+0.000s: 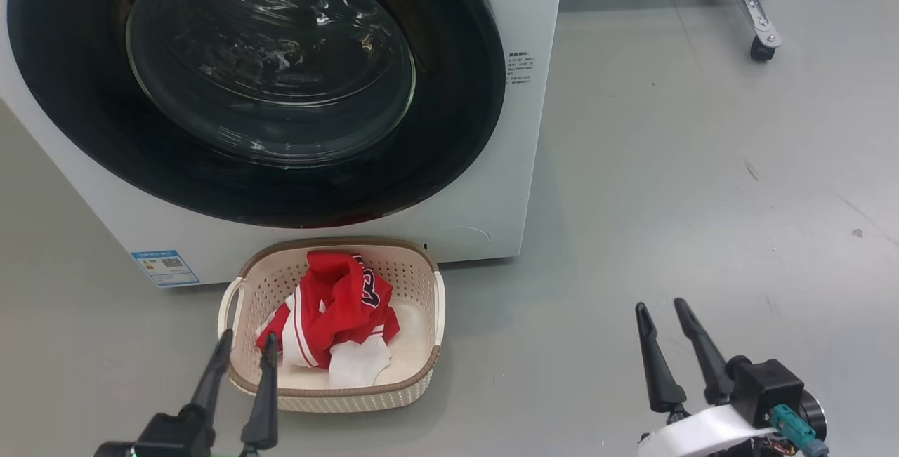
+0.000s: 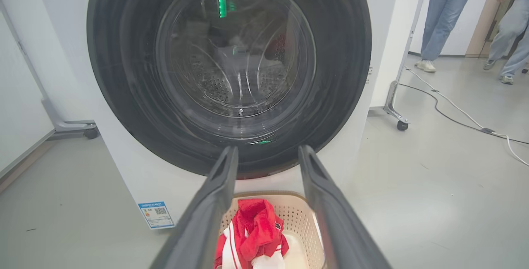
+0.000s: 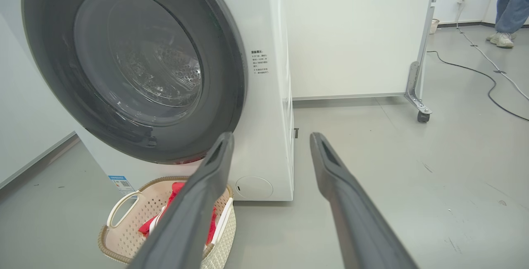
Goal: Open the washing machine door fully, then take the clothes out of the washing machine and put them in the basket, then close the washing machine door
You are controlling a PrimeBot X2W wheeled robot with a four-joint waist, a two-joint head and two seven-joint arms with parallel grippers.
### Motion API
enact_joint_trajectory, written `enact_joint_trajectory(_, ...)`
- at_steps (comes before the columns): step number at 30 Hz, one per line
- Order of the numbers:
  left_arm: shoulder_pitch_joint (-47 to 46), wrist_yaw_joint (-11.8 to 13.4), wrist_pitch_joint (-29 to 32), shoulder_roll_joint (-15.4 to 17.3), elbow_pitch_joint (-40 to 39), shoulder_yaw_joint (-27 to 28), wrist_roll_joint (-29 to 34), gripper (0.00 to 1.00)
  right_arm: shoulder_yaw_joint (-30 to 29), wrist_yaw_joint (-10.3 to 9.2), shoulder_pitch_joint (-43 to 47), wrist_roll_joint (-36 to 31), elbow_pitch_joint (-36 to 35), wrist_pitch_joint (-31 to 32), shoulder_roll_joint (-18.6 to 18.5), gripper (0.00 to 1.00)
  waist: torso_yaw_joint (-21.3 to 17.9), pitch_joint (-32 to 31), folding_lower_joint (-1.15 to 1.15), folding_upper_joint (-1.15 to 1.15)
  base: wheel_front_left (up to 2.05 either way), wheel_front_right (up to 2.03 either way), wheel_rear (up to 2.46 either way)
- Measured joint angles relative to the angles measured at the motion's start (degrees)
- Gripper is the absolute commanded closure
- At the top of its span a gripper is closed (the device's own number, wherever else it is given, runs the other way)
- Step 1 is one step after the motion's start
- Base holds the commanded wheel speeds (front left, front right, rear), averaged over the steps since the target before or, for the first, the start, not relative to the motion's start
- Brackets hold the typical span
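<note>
The washing machine door (image 1: 270, 64) sits shut, flush against the front of the washing machine (image 1: 527, 22). The basket (image 1: 365, 397) stands on the floor (image 1: 667, 162) just before the machine's front, below the door's lower edge. The clothes (image 1: 337, 309) lie heaped inside it, red over white. The left gripper (image 1: 247, 336) hovers at the basket's near left corner, fingers parted and empty. The right gripper (image 1: 660, 304) hangs over bare floor well to the basket's right, likewise parted and empty.

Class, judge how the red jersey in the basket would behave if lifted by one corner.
Probably floppy: the jersey lies crumpled in folds, so it would likely drape. Likely light: it looks like thin cloth in the basket.
</note>
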Motion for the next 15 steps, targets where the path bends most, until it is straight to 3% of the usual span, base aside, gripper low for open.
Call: enact_joint_trajectory(15,1.7,-0.6,0.0,-0.6,1.7,-1.3,-5.1,1.0,0.4,0.64,2.7,5.2,0.9,0.1,0.3,1.0,0.3,-0.1,0.0,0.0,0.0,0.0,0.0)
